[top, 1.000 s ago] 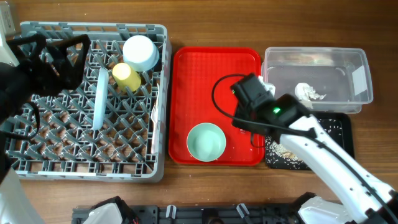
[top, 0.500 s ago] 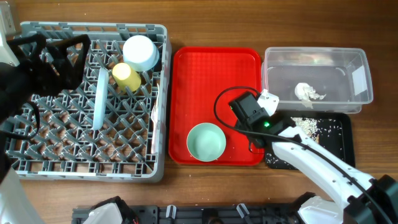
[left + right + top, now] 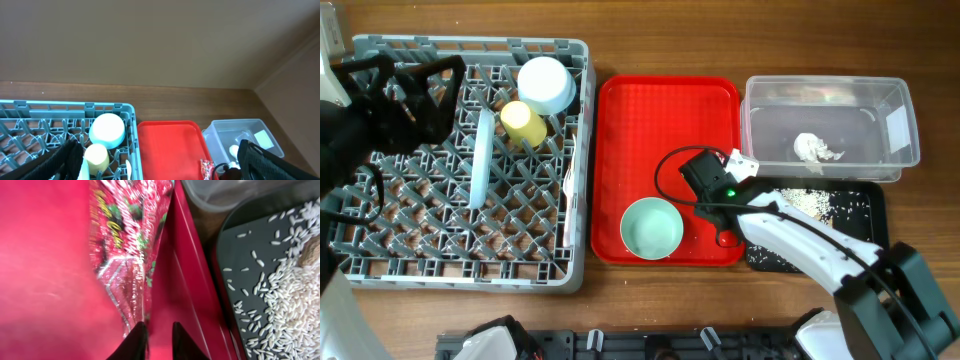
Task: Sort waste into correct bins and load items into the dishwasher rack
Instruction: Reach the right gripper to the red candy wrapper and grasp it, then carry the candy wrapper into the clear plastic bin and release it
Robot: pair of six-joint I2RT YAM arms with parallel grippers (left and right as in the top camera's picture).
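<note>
While claw (image 3: 155, 330) on wrapper (image 3: 130, 245), tissue (image 3: 817, 149) in tub (image 3: 910, 120), rice (image 3: 810, 199) in blk tray (image 3: 865, 218)

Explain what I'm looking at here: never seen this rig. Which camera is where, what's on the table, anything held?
Two robot arms work at a table. The overhead picture looks straight down; the other two come from a camera on each arm's wrist. On the left sits a grey dishwasher rack holding a pale blue bowl, a yellow cup and a plate on edge. In the middle, a red tray carries a mint green bowl. On the right, a clear tub holds a tissue, and a black tray holds rice. The right end effector is closing on a red snack wrapper on the red tray; the left end effector hangs open, empty, over the rack.
</note>
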